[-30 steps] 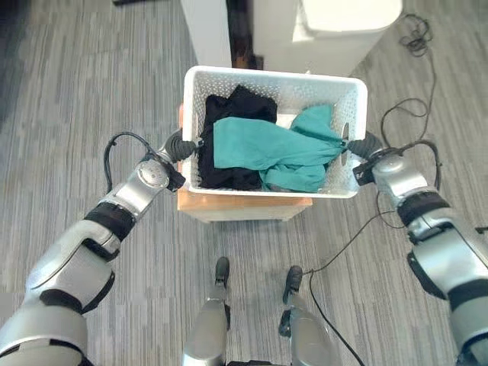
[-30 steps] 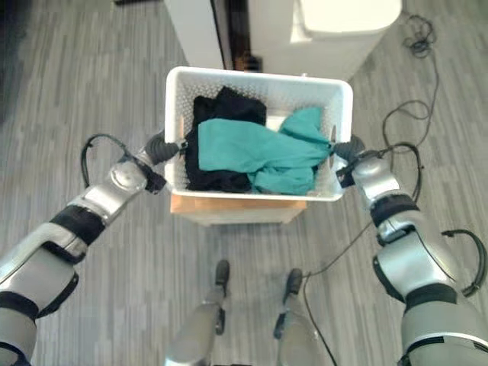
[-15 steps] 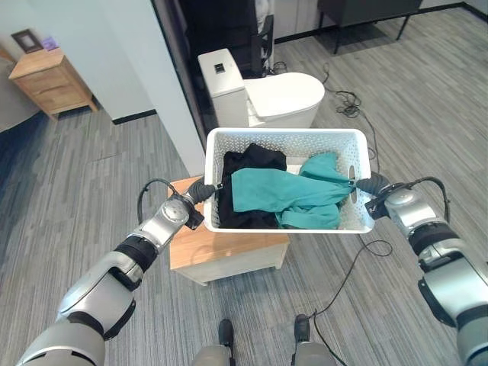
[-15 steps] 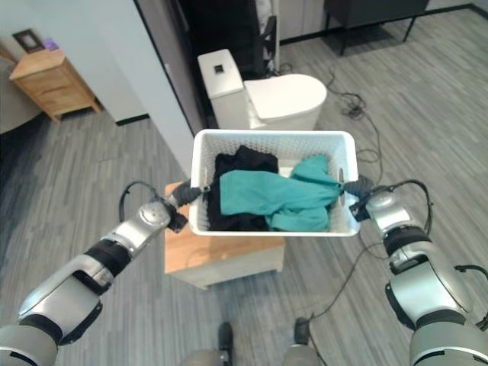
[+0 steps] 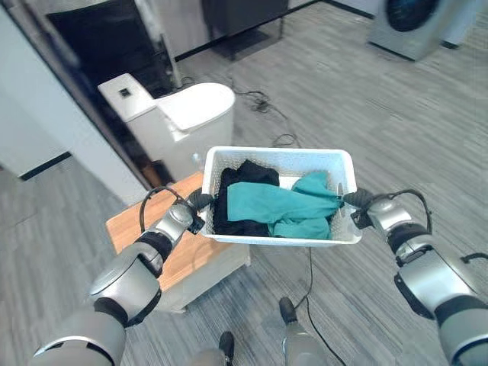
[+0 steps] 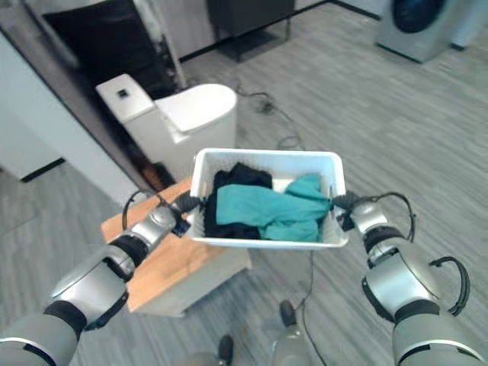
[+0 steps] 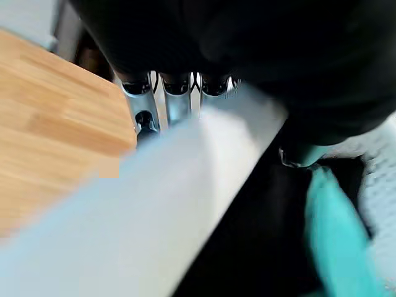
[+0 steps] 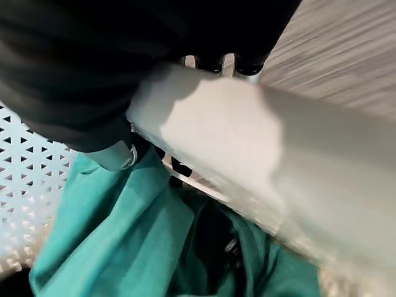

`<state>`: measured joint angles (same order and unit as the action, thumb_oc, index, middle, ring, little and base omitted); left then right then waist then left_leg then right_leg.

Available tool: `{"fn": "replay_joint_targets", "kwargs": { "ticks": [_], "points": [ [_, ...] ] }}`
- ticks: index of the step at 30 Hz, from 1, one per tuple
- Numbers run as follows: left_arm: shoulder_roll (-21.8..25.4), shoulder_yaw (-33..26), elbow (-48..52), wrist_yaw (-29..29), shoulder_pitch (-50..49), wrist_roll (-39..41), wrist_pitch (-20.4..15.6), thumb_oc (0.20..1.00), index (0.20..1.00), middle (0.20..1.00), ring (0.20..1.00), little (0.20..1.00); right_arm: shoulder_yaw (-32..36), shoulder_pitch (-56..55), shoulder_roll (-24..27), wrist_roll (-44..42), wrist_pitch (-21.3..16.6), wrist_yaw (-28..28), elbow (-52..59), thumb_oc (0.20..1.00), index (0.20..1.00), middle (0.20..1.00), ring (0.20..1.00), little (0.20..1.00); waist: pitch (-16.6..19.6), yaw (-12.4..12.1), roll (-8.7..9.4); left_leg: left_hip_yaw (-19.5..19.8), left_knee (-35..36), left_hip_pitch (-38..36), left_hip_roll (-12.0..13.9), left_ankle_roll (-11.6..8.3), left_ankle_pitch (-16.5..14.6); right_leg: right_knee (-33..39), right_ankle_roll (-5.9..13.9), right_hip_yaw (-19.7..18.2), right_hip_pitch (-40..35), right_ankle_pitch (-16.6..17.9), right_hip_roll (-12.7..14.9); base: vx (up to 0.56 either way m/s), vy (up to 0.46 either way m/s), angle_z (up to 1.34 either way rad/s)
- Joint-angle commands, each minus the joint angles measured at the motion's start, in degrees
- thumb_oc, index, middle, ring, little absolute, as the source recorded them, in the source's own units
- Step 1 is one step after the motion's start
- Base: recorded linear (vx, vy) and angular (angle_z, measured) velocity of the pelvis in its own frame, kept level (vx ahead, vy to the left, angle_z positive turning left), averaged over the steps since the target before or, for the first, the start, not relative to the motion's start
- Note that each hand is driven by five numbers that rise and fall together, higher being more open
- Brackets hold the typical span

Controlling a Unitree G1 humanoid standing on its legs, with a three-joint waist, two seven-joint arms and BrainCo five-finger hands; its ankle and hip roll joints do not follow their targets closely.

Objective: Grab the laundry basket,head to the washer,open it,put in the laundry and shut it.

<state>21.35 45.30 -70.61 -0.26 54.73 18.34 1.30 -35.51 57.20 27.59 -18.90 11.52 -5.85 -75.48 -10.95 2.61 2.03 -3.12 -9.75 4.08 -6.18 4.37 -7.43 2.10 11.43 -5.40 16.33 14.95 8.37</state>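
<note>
The robot carries the white laundry basket [image 5: 278, 194] in front of its body, lifted clear of the low wooden bench [image 5: 171, 244] that lies below and to its left; the left hand [image 5: 200, 202] grips the basket's left end and the right hand [image 5: 357, 200] the right end, and each wrist view shows fingers [image 7: 167, 99] hooked under the white rim with the thumb coming over from inside, so both hands are closed on the basket. Inside lie a teal garment [image 5: 284, 206] toward the right and a black garment [image 5: 238, 197] toward the left, both sitting below the rim. A white toilet [image 5: 179, 118] stands just beyond the basket; the washer [image 5: 412, 23] stands well apart at the far right of the room across the grey plank floor [image 5: 366, 99]. The step in hand appears to be the walk to the washer; the lift looks done, while opening, loading and shutting are not yet started. To do it well, the robot should keep the two hands level so the basket does not tip and spill the teal garment, hold the grip on the rim firm and even, turn toward the right while giving the toilet and the bench edge room, and stop squarely before the washer with space enough for its door to swing.
</note>
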Motion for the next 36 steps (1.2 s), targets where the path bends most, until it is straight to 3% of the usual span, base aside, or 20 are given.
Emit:
{"fn": "replay_joint_targets", "kwargs": {
  "ticks": [1,2,4,5,6,8,11,12,16,20,27,30,32,33,34,36],
  "points": [
    [0.5,-1.3,-1.6,1.4,6.5,-3.1,-2.2,0.200,0.200,0.200,0.200,0.200,1.1,8.4,5.9,-7.1,-4.4,-2.5,-0.5,0.200,0.200,0.200,0.200,0.200,0.3,-1.2,-6.09,-1.9,6.5,-2.2,3.9,-1.95,2.9,-13.5,-3.00,9.0,-2.2,-11.7,0.9,-0.19,0.048,-0.80],
    [0.4,-1.1,-2.8,1.1,6.8,-3.8,-1.9,0.200,0.200,0.200,0.200,0.200,0.5,9.1,5.6,-6.5,-4.1,-3.2,-1.0,0.200,0.200,0.200,0.200,0.200,0.9,-1.1,-6.22,-3.5,7.6,-2.6,4.5,-1.67,3.4,-15.8,-3.43,9.1,-3.8,-13.8,0.6,-0.13,0.033,-0.69],
    [0.4,-1.1,-2.8,1.1,6.8,-3.8,-1.9,0.200,0.200,0.200,0.200,0.200,0.5,9.1,5.6,-6.5,-4.1,-3.2,-1.0,0.200,0.200,0.200,0.200,0.200,1.1,-1.2,-6.20,-3.6,7.6,-2.4,4.5,-1.68,3.5,-15.7,-3.45,9.0,-3.6,-13.6,0.5,-0.06,-0.006,-0.94],
    [1.1,-1.3,-3.7,1.2,6.7,-3.9,-1.5,0.200,0.200,0.200,0.200,0.200,0.0,9.8,4.6,-5.8,-4.0,-3.6,-2.4,0.200,0.200,0.200,0.200,0.200,2.4,-2.3,-6.05,-5.7,9.0,-2.5,5.0,-1.79,4.3,-16.1,-3.72,11.9,-7.3,-16.0,1.0,-0.06,-0.032,-0.91],
    [1.1,-1.3,-3.7,1.2,6.7,-3.9,-1.5,0.200,0.200,0.200,0.200,0.200,0.0,9.9,4.6,-5.8,-4.0,-3.6,-2.4,0.200,0.200,0.200,0.200,0.200,2.5,-2.3,-6.07,-5.7,9.0,-2.3,5.1,-1.81,4.4,-15.9,-3.75,11.8,-7.2,-15.8,0.9,-0.10,-0.101,-0.80],
    [2.2,-1.7,-4.9,1.3,7.2,-4.2,-1.3,0.200,0.200,0.200,0.200,0.200,0.2,9.4,3.5,-4.8,-3.9,-3.7,-4.1,0.200,0.200,0.200,0.200,0.200,4.6,-5.0,-4.82,-8.6,10.8,-2.1,5.6,-2.67,5.4,-10.5,-3.08,17.0,-12.6,-15.8,2.7,-0.07,-0.165,-0.75],
    [2.6,-2.1,-4.6,1.3,7.9,-3.9,-1.5,0.200,0.200,0.200,0.200,0.200,-0.2,9.9,3.6,-4.5,-3.7,-3.8,-4.5,0.200,0.200,0.200,0.200,0.200,5.0,-5.8,-4.05,-10.3,11.8,-1.8,6.2,-3.29,6.3,-6.4,-2.32,17.0,-13.4,-14.3,2.8,-0.06,-0.169,-0.58],
    [3.4,-2.9,-4.7,1.5,8.0,-3.6,-1.7,0.200,0.200,0.200,0.200,0.200,-0.2,10.0,3.4,-4.6,-3.7,-3.9,-4.6,0.200,0.200,0.200,0.200,0.200,5.1,-5.8,-3.39,-10.7,12.7,-1.7,6.9,-3.68,7.1,-4.0,-2.38,15.2,-13.5,-13.8,1.8,-0.01,-0.237,-0.36],
    [3.7,-3.0,-5.1,1.7,7.7,-3.7,-2.1,0.200,0.200,0.200,0.200,0.200,-0.4,10.1,4.7,-6.2,-4.1,-3.7,-4.8,0.200,0.200,0.200,0.200,0.200,4.2,-5.1,-2.28,-7.3,13.3,-1.5,8.5,-4.87,8.4,-3.4,-3.74,12.9,-12.8,-14.2,-1.0,0.00,-0.194,-0.36],
    [2.1,-2.5,-5.1,1.6,8.7,-3.8,-2.1,0.200,0.200,0.200,0.200,0.200,0.3,10.2,7.6,-7.3,-4.3,-3.3,-5.0,0.200,0.200,0.200,0.200,0.200,3.1,-3.7,-1.96,-6.0,13.3,-0.3,9.2,-5.93,9.9,-2.9,-4.57,13.9,-13.3,-14.7,-2.3,-0.04,-0.144,0.05],
    [1.4,-2.6,-4.6,1.7,8.5,-3.7,-2.3,0.200,0.200,0.200,0.200,0.200,1.4,7.6,8.0,-8.7,-5.1,-2.9,-2.8,0.200,0.200,0.200,0.200,0.200,2.7,-2.1,-2.02,-4.7,13.9,-0.7,11.1,-7.70,11.7,-3.8,-6.23,14.7,-13.8,-16.3,-4.3,0.02,-0.152,0.29],
    [2.1,-2.6,-4.7,1.4,9.6,-3.4,-2.1,0.200,0.200,0.200,0.200,0.200,1.1,6.5,8.8,-9.1,-5.5,-2.7,-0.8,0.200,0.200,0.200,0.200,0.200,1.3,-1.1,-0.58,-4.5,8.5,1.0,14.1,-8.41,10.8,-5.4,-7.84,14.2,-13.6,-17.3,-6.0,0.07,-0.269,0.12],
    [3.5,-2.7,-4.0,1.4,10.3,-3.1,-1.9,0.200,0.200,0.200,0.200,0.200,1.6,5.6,8.8,-9.8,-5.8,-2.2,0.7,0.200,0.200,0.200,0.200,0.200,0.0,-0.9,1.22,-4.4,0.3,3.9,16.6,-7.97,10.1,-5.8,-9.11,13.6,-14.2,-17.6,-7.1,0.06,-0.269,0.12],
    [3.5,-2.7,-4.0,1.4,10.3,-3.0,-1.9,0.200,0.200,0.200,0.200,0.200,1.6,5.6,8.8,-9.8,-5.8,-2.2,0.8,0.200,0.200,0.200,0.200,0.200,0.0,-0.9,1.17,-4.3,-0.2,4.2,16.8,-8.00,9.8,-5.8,-9.15,13.7,-14.1,-17.6,-7.2,0.09,-0.267,0.04],
    [4.7,-2.9,-3.2,1.2,10.2,-2.7,-1.8,0.200,0.200,0.200,0.200,0.200,1.4,4.8,8.5,-9.9,-5.8,-2.0,2.2,0.200,0.200,0.200,0.200,0.200,-1.5,-1.7,1.87,-2.3,-7.2,6.6,17.0,-6.94,9.3,-5.8,-9.55,13.1,-15.2,-18.1,-8.1,0.10,-0.205,-0.09],
    [5.0,-2.9,-2.7,1.3,9.9,-2.6,-1.9,0.200,0.200,0.200,0.200,0.200,1.7,4.0,8.6,-10.0,-6.1,-1.8,3.2,0.200,0.200,0.200,0.200,0.200,-1.6,-1.8,2.23,-1.5,-9.5,8.6,16.7,-6.39,9.2,-5.6,-9.56,13.1,-15.1,-17.9,-8.4,0.14,-0.145,-0.20]
  ]
}}
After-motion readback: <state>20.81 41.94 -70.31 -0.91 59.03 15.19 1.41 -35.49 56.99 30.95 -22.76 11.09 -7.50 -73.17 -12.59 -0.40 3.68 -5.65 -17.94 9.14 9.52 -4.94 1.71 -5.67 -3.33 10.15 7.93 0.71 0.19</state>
